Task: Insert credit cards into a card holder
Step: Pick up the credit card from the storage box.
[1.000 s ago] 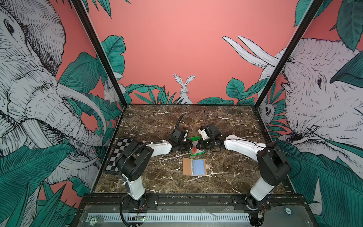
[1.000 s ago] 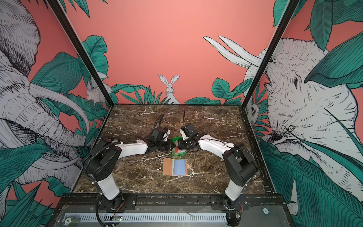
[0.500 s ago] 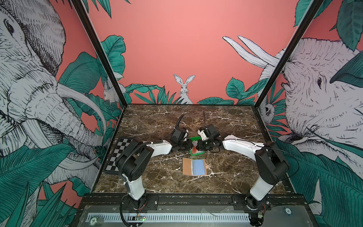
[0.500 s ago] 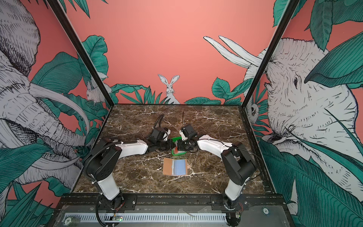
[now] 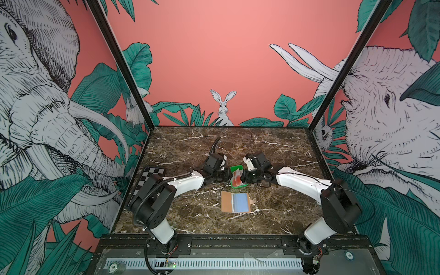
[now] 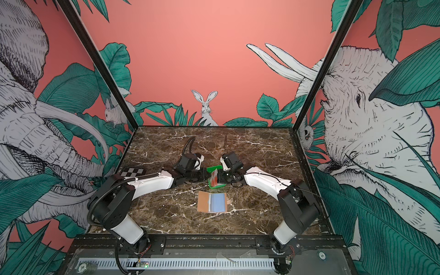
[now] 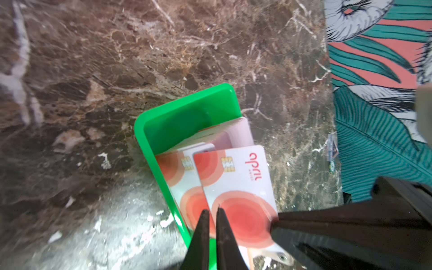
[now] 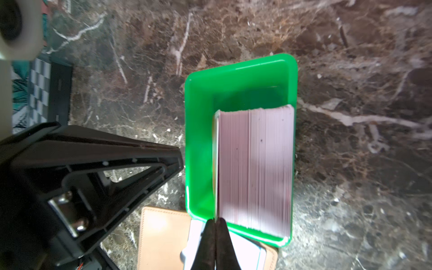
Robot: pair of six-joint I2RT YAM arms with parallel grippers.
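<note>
The right gripper point(image 8: 216, 221) is pinching shut on an edge of the front credit card point(image 7: 236, 187), which is standing upright in the green tray point(image 8: 198, 117). The left gripper point(image 7: 211, 212) is seemingly beside the tray's left wall. The card holder point(image 5: 226, 202) is lying open just on the near side of the tray, so the card is probably needing to come nearward and tip flat.

Flanking tray point(image 8: 198, 117): left claw point(image 7: 212, 224), right claw point(image 8: 215, 228); far marble point(image 5: 190, 142) seemingly open.

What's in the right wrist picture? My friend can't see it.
The right tool, shut, pinches the end credit card of a stack standing on edge in a green tray. The left tool touches the tray's outer wall, and the open tan card holder lies near the tray.
</note>
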